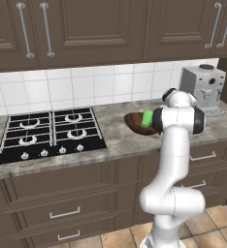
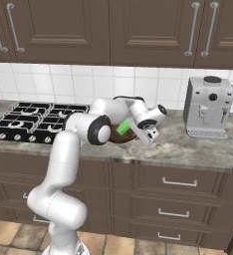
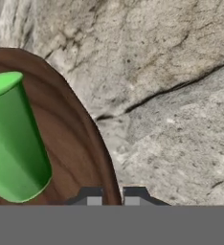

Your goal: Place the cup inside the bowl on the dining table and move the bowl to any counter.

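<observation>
1. The bowl [image 1: 135,122] is half covered by the arm's dark joint in the left base view; its right side cannot be seen.
2. In the right base view, the bowl [image 2: 119,137] shows as a brown sliver behind the forearm.
3. The cup [image 3: 11,139] is cut off by the hand view's left edge.
4. The gripper [image 3: 113,197] fingertips barely rise into view.

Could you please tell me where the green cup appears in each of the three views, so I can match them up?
Left base view: the cup sits right of centre, in the bowl, just left of the arm's elbow.
Right base view: centre, in the bowl, between forearm and wrist.
Hand view: left edge, tilted in the bowl.
Shared landmark: the grey coffee machine, right of the bowl in both base views.
</observation>
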### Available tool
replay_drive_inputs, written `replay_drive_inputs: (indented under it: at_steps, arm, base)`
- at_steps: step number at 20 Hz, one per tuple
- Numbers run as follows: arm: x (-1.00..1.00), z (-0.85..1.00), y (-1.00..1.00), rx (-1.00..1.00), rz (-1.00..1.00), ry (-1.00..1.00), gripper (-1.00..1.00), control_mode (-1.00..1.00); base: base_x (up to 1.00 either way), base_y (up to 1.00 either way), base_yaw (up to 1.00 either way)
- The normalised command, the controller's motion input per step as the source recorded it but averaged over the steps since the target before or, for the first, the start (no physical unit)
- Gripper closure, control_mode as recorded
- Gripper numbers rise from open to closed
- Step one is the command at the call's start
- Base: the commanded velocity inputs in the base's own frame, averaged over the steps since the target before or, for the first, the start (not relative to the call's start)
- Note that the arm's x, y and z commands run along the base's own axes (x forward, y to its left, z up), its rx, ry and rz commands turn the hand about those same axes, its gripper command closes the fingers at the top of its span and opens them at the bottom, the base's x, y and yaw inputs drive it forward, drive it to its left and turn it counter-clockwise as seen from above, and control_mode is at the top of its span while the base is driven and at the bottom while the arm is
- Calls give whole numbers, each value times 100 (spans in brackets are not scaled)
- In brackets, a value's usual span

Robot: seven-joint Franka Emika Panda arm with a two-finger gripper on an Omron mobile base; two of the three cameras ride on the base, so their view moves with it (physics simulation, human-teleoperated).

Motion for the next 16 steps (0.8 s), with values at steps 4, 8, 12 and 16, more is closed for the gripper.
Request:
replay_drive_inputs:
  at_steps: [4,8,12,16]
  arm:
    - [10,-19,0,0,0,0,100,-100]
    - [-2,3,2,0,0,0,100,-100]
    - [-10,14,5,-1,0,0,100,-100]
    - [-10,10,9,-2,0,0,100,-100]
  base:
    - [0,0,0]
    - [0,0,0]
    - [0,0,0]
    - [0,0,0]
